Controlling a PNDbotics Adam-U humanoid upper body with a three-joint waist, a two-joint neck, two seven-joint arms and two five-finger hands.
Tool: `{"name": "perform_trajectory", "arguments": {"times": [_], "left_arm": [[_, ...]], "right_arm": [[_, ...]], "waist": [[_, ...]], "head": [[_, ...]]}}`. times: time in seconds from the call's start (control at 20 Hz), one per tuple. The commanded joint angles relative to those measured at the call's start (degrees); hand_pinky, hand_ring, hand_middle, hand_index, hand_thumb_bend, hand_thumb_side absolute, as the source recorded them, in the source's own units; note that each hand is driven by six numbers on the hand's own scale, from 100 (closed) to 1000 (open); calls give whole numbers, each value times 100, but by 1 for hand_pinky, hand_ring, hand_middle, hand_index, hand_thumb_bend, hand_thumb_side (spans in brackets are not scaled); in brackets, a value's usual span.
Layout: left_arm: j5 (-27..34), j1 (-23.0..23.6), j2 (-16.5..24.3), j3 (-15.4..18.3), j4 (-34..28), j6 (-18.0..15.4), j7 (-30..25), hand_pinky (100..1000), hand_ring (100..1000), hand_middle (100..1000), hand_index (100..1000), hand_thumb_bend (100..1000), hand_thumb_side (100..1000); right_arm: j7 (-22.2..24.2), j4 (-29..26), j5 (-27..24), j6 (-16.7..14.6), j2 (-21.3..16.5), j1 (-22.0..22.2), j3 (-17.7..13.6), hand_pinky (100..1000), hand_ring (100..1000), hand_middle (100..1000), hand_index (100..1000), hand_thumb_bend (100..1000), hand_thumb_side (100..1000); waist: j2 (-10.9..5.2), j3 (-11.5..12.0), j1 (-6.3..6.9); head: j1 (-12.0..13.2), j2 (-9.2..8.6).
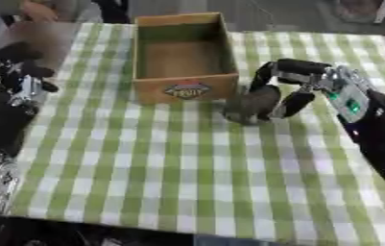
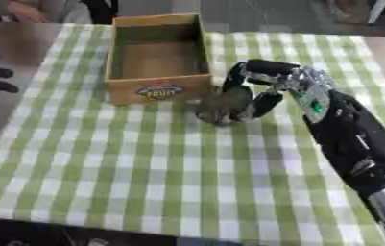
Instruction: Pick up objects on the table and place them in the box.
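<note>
Fingers of the right hand [image 1: 292, 89] curl down around a small grey object [image 1: 252, 105] on the green checked tablecloth [image 1: 187, 173], just beside the front right corner of the wooden box [image 1: 185, 89] — the object looks blurred and I cannot tell what it is. The left hand [image 1: 23, 79] shows at the left edge — whether its fingers are open I cannot tell.

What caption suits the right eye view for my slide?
Right hand curled round a grey-brown object beside the empty wooden box on green checked cloth.
</note>
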Motion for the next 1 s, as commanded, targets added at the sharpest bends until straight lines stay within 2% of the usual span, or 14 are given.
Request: {"name": "perform_trajectory", "arguments": {"times": [0.05, 0.2, 0.35, 0.9, 0.95, 1.0], "left_arm": [[17, -36, 30, 26, -86, -14, -7, 519, 604, 660, 771, 100, 168], [18, -32, 31, 31, -85, -15, -3, 520, 604, 660, 772, 100, 167], [18, -27, 35, 38, -85, -17, 3, 520, 603, 660, 772, 100, 168], [8, 6, 65, 60, -84, -24, 11, 520, 602, 659, 772, 100, 168], [8, 9, 70, 60, -86, -24, 10, 520, 602, 659, 772, 100, 168], [8, 10, 73, 59, -88, -24, 8, 520, 603, 659, 772, 100, 168]], "right_arm": [[-42, -34, 57, -39, -99, -90, -66, 619, 456, 419, 548, 434, 246], [-129, -53, 26, -15, -134, -75, -92, 563, 389, 348, 489, 442, 270], [-209, -127, -97, 41, -204, -58, -133, 521, 345, 301, 474, 381, 278], [-187, -767, -1037, 372, -597, -124, -256, 491, 307, 257, 455, 318, 278], [-173, -825, -1111, 407, -630, -162, -273, 493, 308, 259, 455, 243, 344], [-165, -874, -1153, 433, -654, -198, -286, 493, 308, 258, 456, 319, 279]], "waist": [[-98, -5, 7], [-103, -15, 6], [-113, -29, 3], [-156, -81, -43], [-160, -84, -49], [-163, -85, -54]], "head": [[25, 30], [32, 21], [40, 13], [87, -3], [90, -2], [91, -2]]}}
